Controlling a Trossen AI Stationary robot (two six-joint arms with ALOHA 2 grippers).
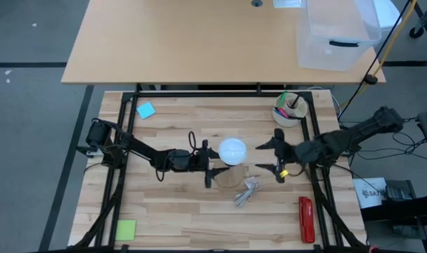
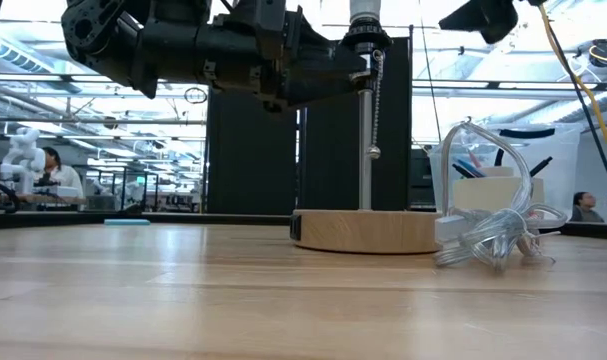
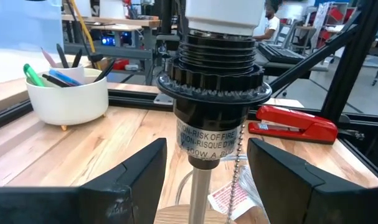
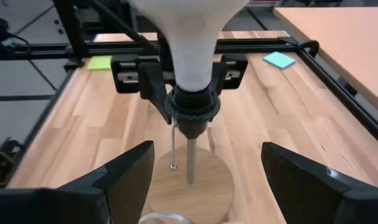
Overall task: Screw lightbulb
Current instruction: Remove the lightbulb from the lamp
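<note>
The white lightbulb (image 1: 233, 150) stands upright with its neck (image 4: 190, 62) down in the black socket (image 3: 210, 93) of a small lamp. The lamp's thin metal post (image 2: 364, 150) rises from a round wooden base (image 2: 368, 230) at the table's middle. My left gripper (image 3: 206, 149) comes level from the table's left. It is open, one finger on each side of the socket below its flange, with a gap at each side. My right gripper (image 1: 275, 154) hangs open to the right of the bulb, apart from it, with nothing between its fingers.
A bead chain (image 2: 375, 100) hangs from the socket. A clear coiled cord (image 1: 247, 191) lies beside the wooden base. A white cup of pens (image 1: 290, 109) stands at the far right and a red stapler (image 1: 306, 218) lies at the near right. Blue (image 1: 145, 109) and green (image 1: 126, 229) notes lie at the left.
</note>
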